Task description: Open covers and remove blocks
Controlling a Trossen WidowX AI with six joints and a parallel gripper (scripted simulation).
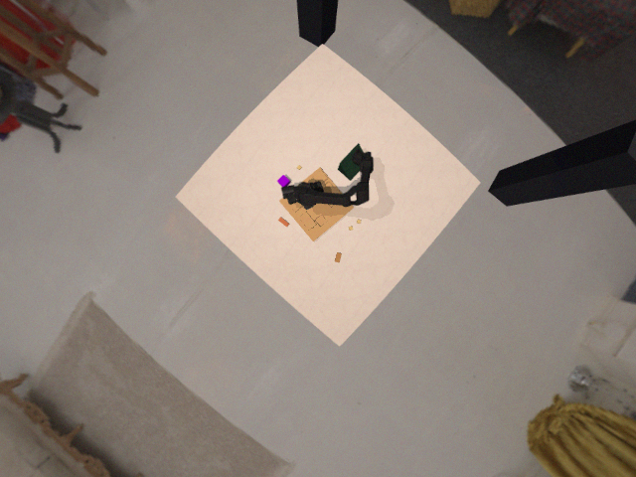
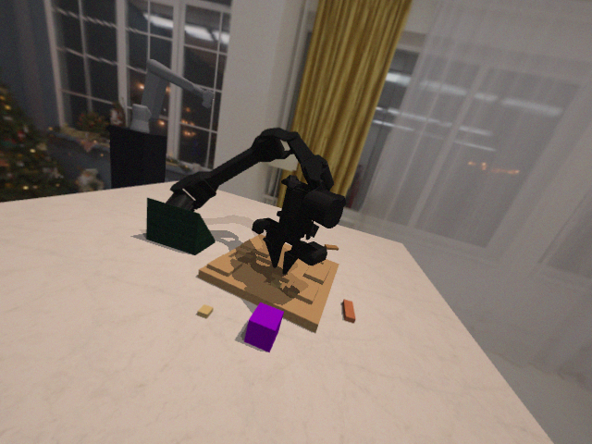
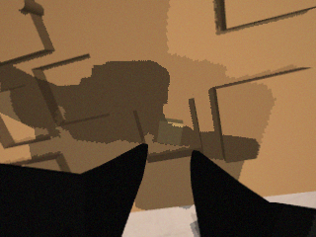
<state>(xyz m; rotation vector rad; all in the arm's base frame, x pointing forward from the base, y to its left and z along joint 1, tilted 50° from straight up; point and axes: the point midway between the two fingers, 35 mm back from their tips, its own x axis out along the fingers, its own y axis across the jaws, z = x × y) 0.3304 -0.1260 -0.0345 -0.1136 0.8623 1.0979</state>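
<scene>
The wooden puzzle board [image 1: 314, 236] [image 2: 229, 288] carries flat covers of the same wood, among them a cover [image 2: 317, 271] on its right side. My gripper [image 2: 279, 268] [image 3: 169, 153] is partly open and empty, pointing down over the board. In the wrist view a small pale block [image 3: 170, 133] lies in shadow between two dark edges, just beyond the fingertips. An orange-red block [image 1: 283, 222] [image 2: 349, 311], a brown block [image 1: 338, 256] [image 2: 331, 247] and small yellow blocks [image 1: 299, 167] [image 2: 204, 311] lie on the table off the board. The arm and its shadow hide part of the board.
A purple cube [image 1: 283, 180] [image 2: 264, 326] stands close to the board's edge. A dark green wedge [image 1: 350, 164] [image 2: 174, 227] stands by the arm's base. Two more small yellow pieces [image 1: 351, 228] [image 1: 359, 221] lie near the board's right side in the top view.
</scene>
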